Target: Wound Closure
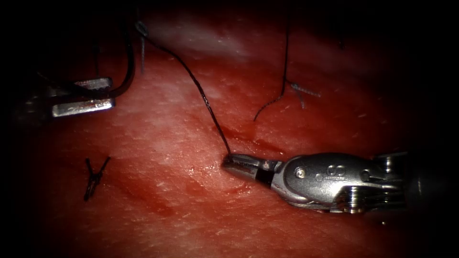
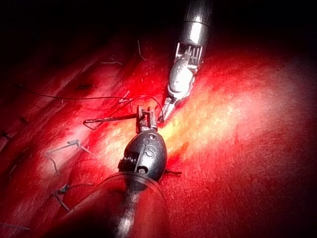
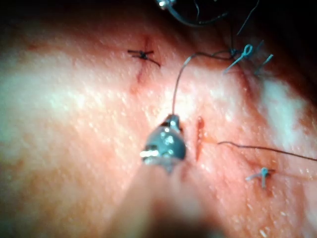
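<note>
Right tool (image 1: 234,162) comes in low from the right, jaws closed on the thread (image 1: 203,95) right at the tissue (image 1: 158,157) surface, at the left end of the small cut (image 1: 248,138). From the jaws the thread runs up and left, fairly straight, to the far-left dark corner.

Left tool (image 1: 91,98) sits far left, well apart from the right tool. Its two flat jaws look slightly parted, with the dark curved needle (image 1: 128,71) held between them; the arc rises from the jaws toward the far edge. Where along the curve the grip is, and which end is nearer to it, I cannot tell. The needle is off the tissue, not in it. In the left wrist view the left tool (image 2: 144,118) has the needle (image 2: 106,120) sticking out sideways.

Finished knots: one near left (image 1: 94,177), one far right of the cut (image 1: 291,88) with loose tails. Red fluid (image 1: 239,134) pools along the cut.

To do this well, judging only from this: keep the right tool's grip on the thread firm, tension in line with the strand, do not drag the jaws across the tissue, and keep the needle tip clear of the surface and the strand.
</note>
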You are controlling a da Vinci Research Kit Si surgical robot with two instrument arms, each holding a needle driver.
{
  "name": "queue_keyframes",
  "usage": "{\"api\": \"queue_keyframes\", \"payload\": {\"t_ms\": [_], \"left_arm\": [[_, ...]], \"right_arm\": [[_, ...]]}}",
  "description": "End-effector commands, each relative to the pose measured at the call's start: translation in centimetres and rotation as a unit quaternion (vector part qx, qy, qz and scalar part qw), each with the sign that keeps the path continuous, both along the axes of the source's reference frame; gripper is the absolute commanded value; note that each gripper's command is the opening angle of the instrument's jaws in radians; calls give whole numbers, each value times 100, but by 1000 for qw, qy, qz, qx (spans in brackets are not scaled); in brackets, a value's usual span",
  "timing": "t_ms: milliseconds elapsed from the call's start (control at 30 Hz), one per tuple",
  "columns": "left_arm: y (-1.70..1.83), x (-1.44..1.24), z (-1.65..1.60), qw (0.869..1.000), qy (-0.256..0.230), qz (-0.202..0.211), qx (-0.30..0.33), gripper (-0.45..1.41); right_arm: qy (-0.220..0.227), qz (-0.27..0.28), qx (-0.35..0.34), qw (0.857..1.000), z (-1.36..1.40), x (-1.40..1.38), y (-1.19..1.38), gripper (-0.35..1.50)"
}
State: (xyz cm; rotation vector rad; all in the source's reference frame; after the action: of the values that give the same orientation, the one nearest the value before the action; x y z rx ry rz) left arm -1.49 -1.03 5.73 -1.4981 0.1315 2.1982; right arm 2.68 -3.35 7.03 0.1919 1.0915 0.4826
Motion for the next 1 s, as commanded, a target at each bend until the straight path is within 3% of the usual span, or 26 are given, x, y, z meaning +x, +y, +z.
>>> {"api": "queue_keyframes", "payload": {"t_ms": [33, 200, 533, 733, 900, 933, 967, 1000], "left_arm": [[-2, -5, 5, 1000, -1, 0, 0, -45], [-2, -5, 5, 1000, -2, 1, 0, -45], [-8, -5, 13, 1000, 0, 13, -1, -45], [-12, -6, 16, 1000, 1, 22, 4, -45], [-12, -5, 15, 1000, 2, 25, 6, -45], [-12, -5, 15, 1000, 2, 25, 6, -45], [-12, -4, 15, 1000, 1, 26, 6, -45], [-12, -3, 15, 1000, 1, 26, 6, -45]], "right_arm": [[2, -1, 3, 1000, 1, 3, -5, -35], [5, -2, 12, 1000, -10, -4, -17, -35], [34, -9, 22, 999, -77, -3, -85, -35], [47, -6, 36, 998, -138, 18, -98, -35], [62, -14, 27, 998, -162, 33, -101, -35], [61, -13, 27, 998, -161, 33, -98, -15], [63, -11, 25, 998, -155, 30, -91, 71], [62, -7, 17, 998, -149, 27, -85, 99]]}}
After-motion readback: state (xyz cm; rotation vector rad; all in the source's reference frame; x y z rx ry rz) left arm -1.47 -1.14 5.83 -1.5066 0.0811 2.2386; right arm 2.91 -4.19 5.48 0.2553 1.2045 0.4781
